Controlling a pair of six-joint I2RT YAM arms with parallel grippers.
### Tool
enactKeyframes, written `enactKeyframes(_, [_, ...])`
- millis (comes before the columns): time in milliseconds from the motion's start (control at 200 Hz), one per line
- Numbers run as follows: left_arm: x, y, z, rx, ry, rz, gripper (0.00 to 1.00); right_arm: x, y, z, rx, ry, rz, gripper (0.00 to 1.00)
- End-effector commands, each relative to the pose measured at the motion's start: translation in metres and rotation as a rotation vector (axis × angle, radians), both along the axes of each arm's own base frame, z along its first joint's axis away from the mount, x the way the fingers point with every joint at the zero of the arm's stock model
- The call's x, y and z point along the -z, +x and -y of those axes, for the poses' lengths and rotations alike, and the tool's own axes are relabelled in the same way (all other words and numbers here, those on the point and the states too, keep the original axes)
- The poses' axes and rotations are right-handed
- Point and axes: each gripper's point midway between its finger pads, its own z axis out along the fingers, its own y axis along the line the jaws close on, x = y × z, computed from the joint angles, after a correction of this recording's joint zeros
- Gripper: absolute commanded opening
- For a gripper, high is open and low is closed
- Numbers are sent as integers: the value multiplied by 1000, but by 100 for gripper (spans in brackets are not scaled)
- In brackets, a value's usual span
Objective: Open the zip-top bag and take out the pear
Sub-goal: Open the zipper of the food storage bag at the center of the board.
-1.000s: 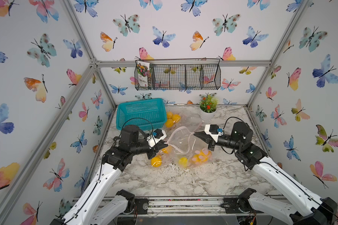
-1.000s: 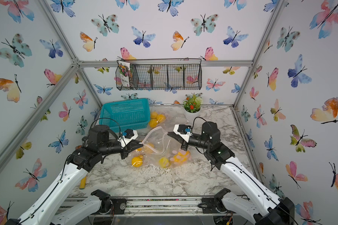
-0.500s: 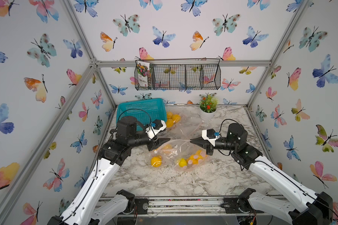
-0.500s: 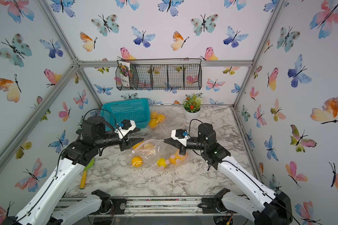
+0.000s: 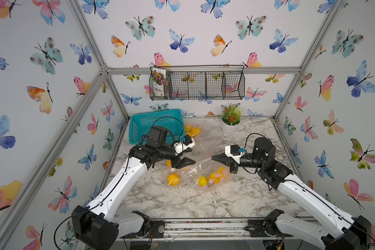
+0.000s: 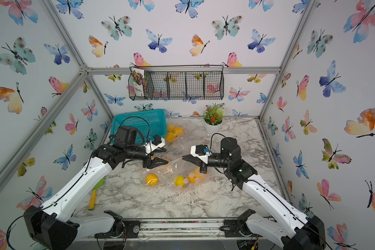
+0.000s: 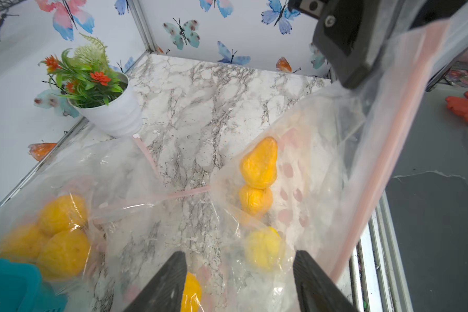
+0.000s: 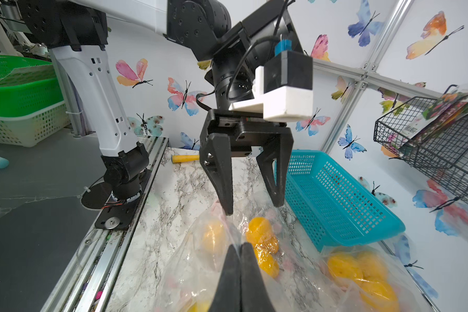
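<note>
the right gripper [image 5: 213,156] is shut on a thin edge of the zip-top bag [image 5: 206,167], at center of a top view, and holds this edge up. the rest of the bag lies on the marble table [image 5: 182,201]. the left gripper [image 5: 192,155] stands wide open just left of it, holding nothing. one fingertip is at the film or very near, we cannot tell if it touches. the pear [image 7: 260,162] is inside the bag, center-right of the left wrist pic, w/ two more yellow fruits just below it.

what can go wrong from here, in our opinion:
- the film is slippery and the pinch is small, so it can slide out of the right jaws if the left pulls hard.
- we cannot tell if the zip strip [image 7: 393,129] is really parted. if not, the left fingers will only push the film and drag the whole bag.
- if the left closes on pear + film together, the bag comes up w/ it.
- the fruits are round, so prob. they roll away from the fingers.
- a second bag [image 5: 192,131] w/ similar yellow fruits lies upper-center, beside the teal basket [image 5: 139,127]. one more fruit [image 5: 173,179] lies lower-left of the bag, in film or not we cannot tell. it is easy to take the wrong one.

writing: only the flower packet [image 5: 159,83] in the wire basket [image 5: 214,86] has print, too small to read. we see no brand.
</note>
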Motion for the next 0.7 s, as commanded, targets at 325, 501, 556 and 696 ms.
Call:
enactKeyframes(325, [-16, -22, -8, 39, -31, 110, 61, -6, -6, 3, -4, 4, 5, 3])
enactKeyframes(501, [-8, -29, -17, 4, -14, 143, 57, -5, -7, 1, -18, 0, -5, 3])
enactKeyframes(556, [-8, -32, -18, 5, -17, 148, 56, -5, -7, 1, -23, -1, -6, 3])
enactKeyframes(696, [0, -27, -18, -8, -6, 130, 53, -5, -7, 0, -30, -1, -10, 3])
